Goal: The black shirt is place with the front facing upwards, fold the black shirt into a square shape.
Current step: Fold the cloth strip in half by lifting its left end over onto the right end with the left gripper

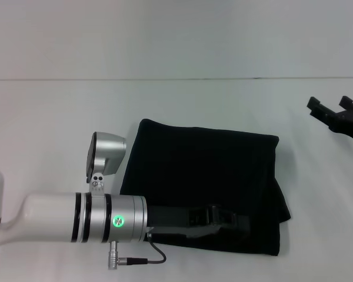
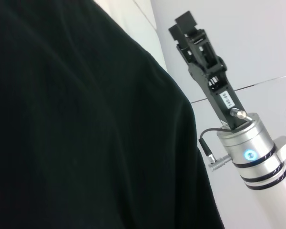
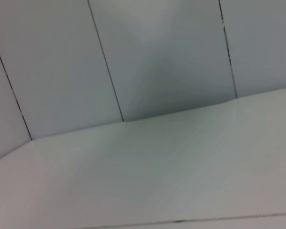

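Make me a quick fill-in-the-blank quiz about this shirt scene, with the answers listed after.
1. The shirt on the table is ____ in colour.
2. The ____ gripper lies over the shirt's near edge.
3. The right gripper is off the shirt, out to the robot's ____ side.
4. No ____ lettering shows on the folded shirt.

Missing words: black; left; right; white

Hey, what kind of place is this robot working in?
Probably a lab or test room: a plain white table, bare panelled white walls, and only the folded black shirt laid out, with the left hand over it.
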`<action>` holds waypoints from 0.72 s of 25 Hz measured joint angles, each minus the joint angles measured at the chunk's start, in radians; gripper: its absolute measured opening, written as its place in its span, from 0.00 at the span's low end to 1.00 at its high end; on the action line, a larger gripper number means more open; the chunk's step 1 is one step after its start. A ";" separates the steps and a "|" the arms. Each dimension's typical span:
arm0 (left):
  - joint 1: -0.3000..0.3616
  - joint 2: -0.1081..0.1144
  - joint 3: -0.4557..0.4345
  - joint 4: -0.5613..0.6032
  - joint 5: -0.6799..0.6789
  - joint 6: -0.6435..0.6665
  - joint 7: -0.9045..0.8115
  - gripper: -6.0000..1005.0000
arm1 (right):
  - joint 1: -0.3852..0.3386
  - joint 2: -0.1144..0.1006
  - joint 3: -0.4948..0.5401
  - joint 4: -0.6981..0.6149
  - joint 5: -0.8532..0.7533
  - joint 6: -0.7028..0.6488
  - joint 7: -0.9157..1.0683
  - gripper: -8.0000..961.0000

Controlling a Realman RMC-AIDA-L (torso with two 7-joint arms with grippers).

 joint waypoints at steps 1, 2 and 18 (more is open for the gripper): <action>0.002 0.000 0.001 -0.001 -0.002 0.001 -0.001 0.08 | -0.006 -0.001 0.003 -0.003 0.000 -0.015 0.000 0.98; 0.005 -0.001 -0.001 -0.001 -0.005 0.002 -0.002 0.08 | -0.011 -0.001 0.005 -0.005 0.000 -0.027 -0.001 0.98; 0.068 0.005 -0.013 0.095 -0.071 0.310 0.263 0.53 | -0.055 -0.001 -0.061 -0.007 -0.010 -0.177 -0.009 0.98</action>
